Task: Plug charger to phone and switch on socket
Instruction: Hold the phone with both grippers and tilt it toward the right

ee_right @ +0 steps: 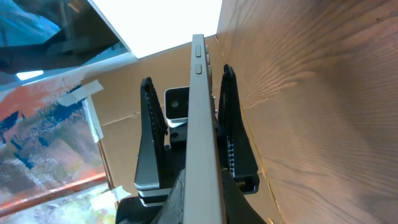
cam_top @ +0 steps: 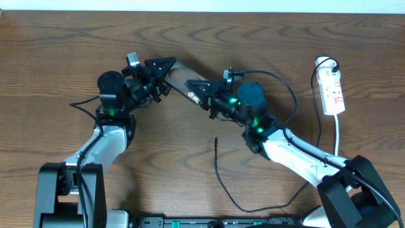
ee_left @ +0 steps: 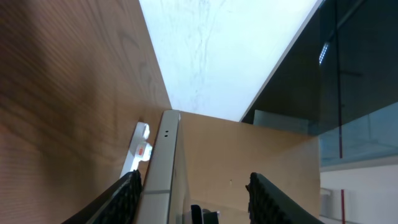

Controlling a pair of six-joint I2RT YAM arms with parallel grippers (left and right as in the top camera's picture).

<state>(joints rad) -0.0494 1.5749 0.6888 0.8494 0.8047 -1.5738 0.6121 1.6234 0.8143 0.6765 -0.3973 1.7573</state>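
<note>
The phone (cam_top: 188,84), a dark-brown slab, is held off the table between my two grippers. My right gripper (cam_top: 206,95) is shut on its near end; in the right wrist view the phone (ee_right: 199,112) stands edge-on between the right gripper's fingers (ee_right: 202,190). My left gripper (cam_top: 164,73) is open, its fingers straddling the phone's far end. In the left wrist view one finger lies against the phone's silver edge (ee_left: 165,162) and the other stands apart across the left gripper's gap (ee_left: 196,182). The charger (cam_top: 218,171) lies loose on the table, tip towards the phone. The socket (cam_top: 333,92) lies at the far right.
The wooden table (cam_top: 63,57) stretches to both sides. The socket's white plug and black cord (cam_top: 326,63) sit at its far end, and the socket also shows small in the left wrist view (ee_left: 140,146). The charger cable loops towards the front edge (cam_top: 266,208).
</note>
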